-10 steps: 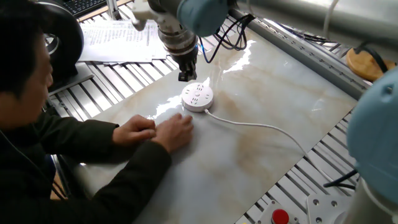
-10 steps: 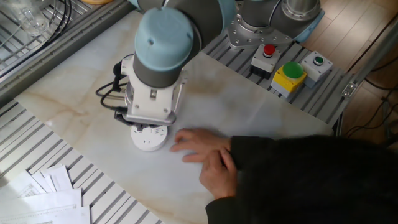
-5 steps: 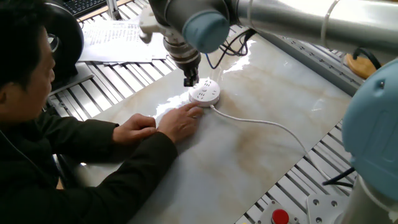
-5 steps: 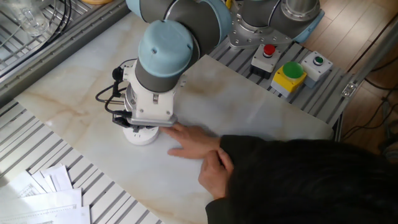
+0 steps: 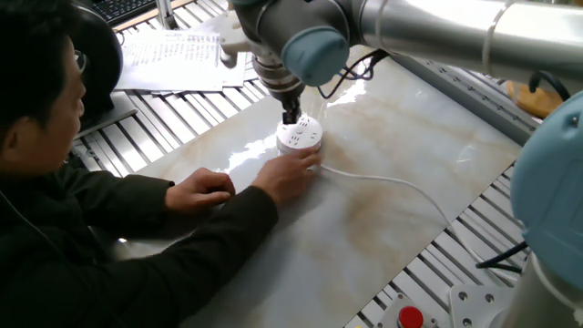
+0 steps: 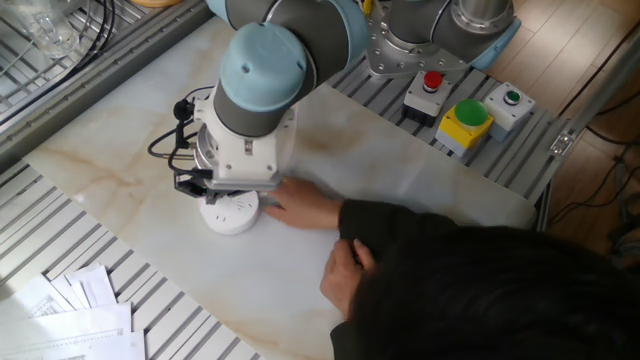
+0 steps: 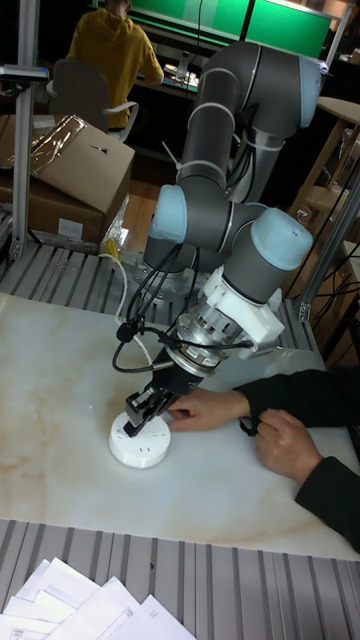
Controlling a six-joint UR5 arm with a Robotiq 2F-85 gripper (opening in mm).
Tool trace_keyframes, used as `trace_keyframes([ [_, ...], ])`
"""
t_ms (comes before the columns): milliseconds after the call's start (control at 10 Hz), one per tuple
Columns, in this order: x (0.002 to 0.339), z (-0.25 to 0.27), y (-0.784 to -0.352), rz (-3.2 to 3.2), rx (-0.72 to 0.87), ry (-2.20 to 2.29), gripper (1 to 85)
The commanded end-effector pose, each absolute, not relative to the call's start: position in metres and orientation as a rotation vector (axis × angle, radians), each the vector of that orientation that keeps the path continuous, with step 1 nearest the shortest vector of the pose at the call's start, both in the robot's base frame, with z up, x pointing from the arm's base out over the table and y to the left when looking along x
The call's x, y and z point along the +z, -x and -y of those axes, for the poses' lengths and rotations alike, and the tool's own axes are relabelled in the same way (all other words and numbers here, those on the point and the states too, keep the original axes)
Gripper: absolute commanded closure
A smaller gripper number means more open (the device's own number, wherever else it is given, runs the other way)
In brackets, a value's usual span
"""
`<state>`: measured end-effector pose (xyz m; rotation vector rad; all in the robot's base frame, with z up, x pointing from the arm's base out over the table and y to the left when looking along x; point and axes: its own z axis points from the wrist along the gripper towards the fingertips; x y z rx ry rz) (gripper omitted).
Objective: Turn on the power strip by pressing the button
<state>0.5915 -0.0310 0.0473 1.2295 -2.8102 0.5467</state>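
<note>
The power strip (image 5: 300, 138) is a round white puck with dark slots on the marble slab; its thin white cord (image 5: 392, 182) trails right. My gripper (image 5: 291, 117) points down at a tilt with its dark fingertips together as one narrow tip resting on the puck's far top edge. In the tall fixed view the gripper (image 7: 150, 408) presses on the left part of the power strip (image 7: 136, 443). In the other fixed view the wrist hides the fingers and only the front of the power strip (image 6: 230, 215) shows. I can make out the button.
A person's hand (image 5: 293, 173) rests against the puck's near side, seen also as a hand (image 7: 205, 408) beside my fingers; a second hand (image 5: 205, 189) lies flat nearby. Papers (image 5: 178, 55) lie at the back left. A button box (image 6: 466, 120) sits beyond the slab (image 5: 364, 228).
My gripper came down onto the power strip and shifted right with it. The person's hand slid forward from the slab to touch the puck's side.
</note>
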Motion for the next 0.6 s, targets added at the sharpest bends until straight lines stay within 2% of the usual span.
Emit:
trace_keyframes([
  [0,0.039,0.030,-0.581,2.801,0.540,-1.253,84.7],
  [500,0.044,-0.019,-0.586,2.860,0.465,-1.152,84.7],
])
